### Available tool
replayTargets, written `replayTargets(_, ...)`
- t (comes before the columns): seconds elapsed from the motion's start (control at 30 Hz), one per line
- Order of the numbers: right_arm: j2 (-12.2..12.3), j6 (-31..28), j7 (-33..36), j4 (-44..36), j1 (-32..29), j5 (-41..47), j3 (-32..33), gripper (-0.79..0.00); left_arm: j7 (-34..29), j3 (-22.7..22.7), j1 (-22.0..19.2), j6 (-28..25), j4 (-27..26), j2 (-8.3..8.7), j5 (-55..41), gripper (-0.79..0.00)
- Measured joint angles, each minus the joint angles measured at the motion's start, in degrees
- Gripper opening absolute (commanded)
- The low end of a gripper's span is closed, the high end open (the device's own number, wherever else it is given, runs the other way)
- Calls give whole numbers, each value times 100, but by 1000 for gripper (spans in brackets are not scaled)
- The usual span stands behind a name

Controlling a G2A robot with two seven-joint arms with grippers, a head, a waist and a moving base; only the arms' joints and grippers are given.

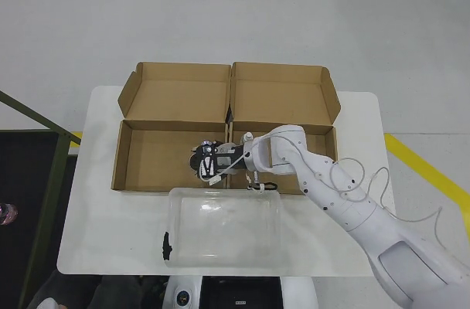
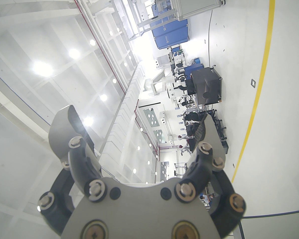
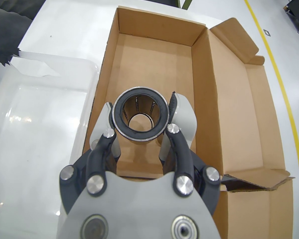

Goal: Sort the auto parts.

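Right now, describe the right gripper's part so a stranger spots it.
On the white table, two open cardboard boxes sit behind a clear bin. Above one, the right gripper clamps a short hollow cylinder. Its black, metal-rimmed face stands out against brown card.

Left box [image 1: 154, 158] beside right box [image 1: 281, 96] on table [image 1: 103, 220] — bin [image 1: 219, 232] just before them

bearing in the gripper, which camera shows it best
Right wrist view: the bearing sits end-on, clamped in the right gripper above the cardboard box, with its bore and ball rows plain. The top view gives a small dark shape at that gripper, detail unclear. The left wrist view faces the hall past the open left gripper.
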Motion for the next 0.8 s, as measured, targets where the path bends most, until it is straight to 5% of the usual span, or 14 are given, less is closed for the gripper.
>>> replayTargets(0.33,-234,102,139,574,185,146,-286,-782,0,0,0,0,0,0,0,0)
replayTargets(0.8,-465,174,97,1139,279,41,-505,-536,0,0,0,0,0,0,0,0)
